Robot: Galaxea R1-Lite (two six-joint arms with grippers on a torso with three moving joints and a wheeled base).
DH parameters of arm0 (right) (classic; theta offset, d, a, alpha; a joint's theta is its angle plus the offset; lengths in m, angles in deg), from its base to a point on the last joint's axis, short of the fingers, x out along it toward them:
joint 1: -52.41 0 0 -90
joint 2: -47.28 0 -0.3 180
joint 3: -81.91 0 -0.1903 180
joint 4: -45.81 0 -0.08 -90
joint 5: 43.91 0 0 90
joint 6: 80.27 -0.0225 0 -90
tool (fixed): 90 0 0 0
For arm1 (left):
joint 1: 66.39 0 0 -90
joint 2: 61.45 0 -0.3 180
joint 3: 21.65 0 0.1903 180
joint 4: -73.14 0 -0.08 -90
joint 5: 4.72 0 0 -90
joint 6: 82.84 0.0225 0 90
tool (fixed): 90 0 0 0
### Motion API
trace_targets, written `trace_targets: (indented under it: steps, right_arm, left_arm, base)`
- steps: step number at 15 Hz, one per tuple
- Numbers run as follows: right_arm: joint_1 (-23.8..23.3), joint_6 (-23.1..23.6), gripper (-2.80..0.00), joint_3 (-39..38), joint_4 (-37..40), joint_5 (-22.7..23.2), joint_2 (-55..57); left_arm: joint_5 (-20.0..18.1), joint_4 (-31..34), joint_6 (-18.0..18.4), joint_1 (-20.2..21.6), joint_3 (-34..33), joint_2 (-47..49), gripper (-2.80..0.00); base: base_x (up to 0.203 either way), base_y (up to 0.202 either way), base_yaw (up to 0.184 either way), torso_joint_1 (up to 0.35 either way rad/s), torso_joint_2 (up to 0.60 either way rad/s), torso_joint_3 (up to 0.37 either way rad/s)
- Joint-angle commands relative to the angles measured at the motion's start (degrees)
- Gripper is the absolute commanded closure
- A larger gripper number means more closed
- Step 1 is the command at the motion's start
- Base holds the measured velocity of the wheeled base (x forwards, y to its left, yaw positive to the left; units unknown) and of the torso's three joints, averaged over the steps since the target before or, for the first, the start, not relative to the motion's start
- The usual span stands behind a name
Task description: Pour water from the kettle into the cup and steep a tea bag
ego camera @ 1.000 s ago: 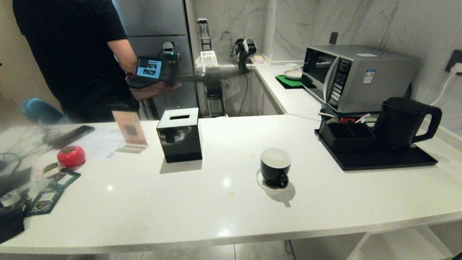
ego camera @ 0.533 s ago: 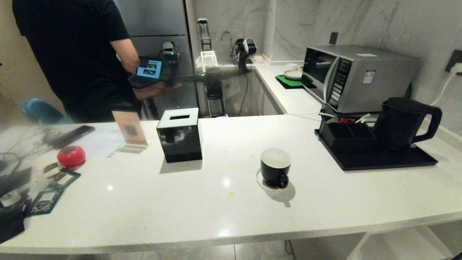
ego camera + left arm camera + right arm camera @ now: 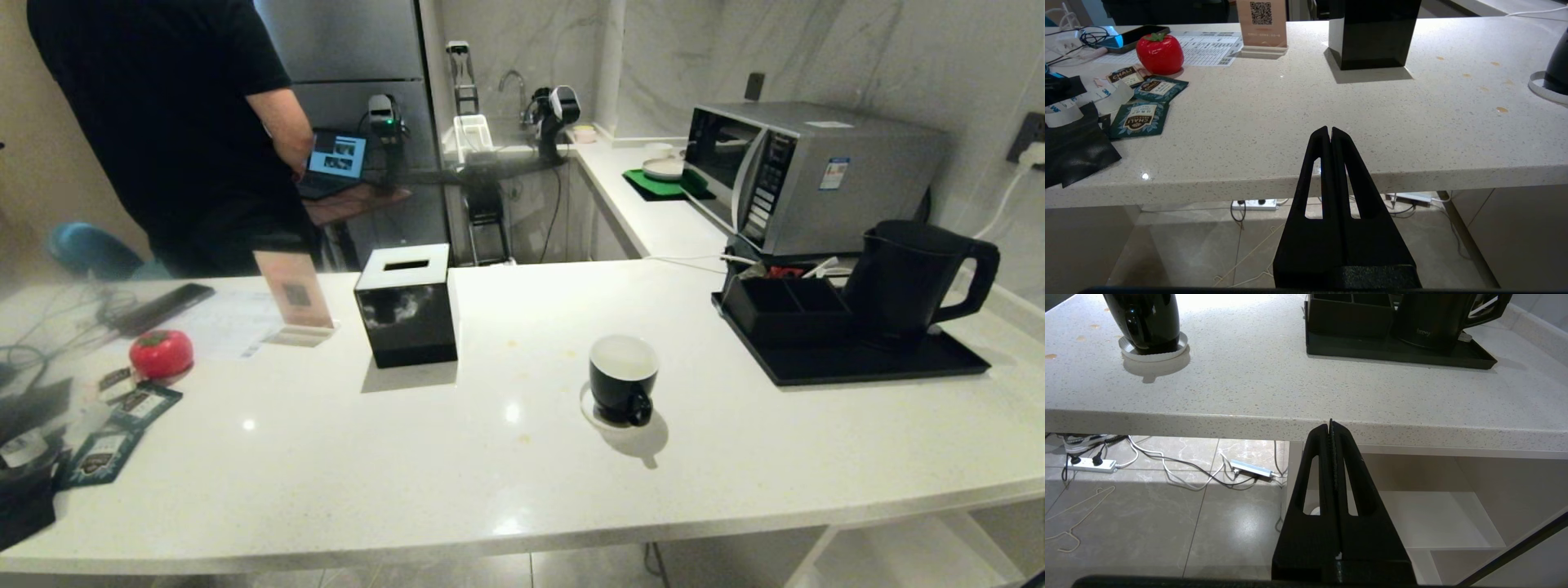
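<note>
kettle: the kettle (image 3: 906, 278) stands upright on a black tray (image 3: 857, 363) at the desk's (image 3: 490, 457) right end, handle turned outward, likely so the right arm can take it.
cup: the cup (image 3: 623, 380) sits on its saucer (image 3: 589, 407) mid-desk, well apart from the kettle, open for pouring.
tea bag: not made out; only flat packets (image 3: 1139, 118) lie at the left.
left tool (image 3: 1330, 131): fully closed, empty, parked above desk height.
right tool (image 3: 1330, 424): fully closed, empty, also above desk height.
</note>
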Motion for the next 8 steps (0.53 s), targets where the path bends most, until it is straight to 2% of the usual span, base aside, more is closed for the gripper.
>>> trace_targets:
  steps: [1,8]
  right_arm:
    - [0.02,0.03,0.0,0.04,0.0,0.05,0.19]
    - [0.02,0.03,0.0,-0.03,0.0,0.05,0.19]
  left_arm:
    - [0.01,-0.05,-0.02,0.0,0.0,0.09,0.0]
    - [0.01,-0.05,-0.02,0.0,0.0,0.09,0.0]
  base:
    - [0.0,0.0,0.0,0.0,0.0,0.0]
    - [0.0,0.0,0.0,0.0,0.0,0.0]
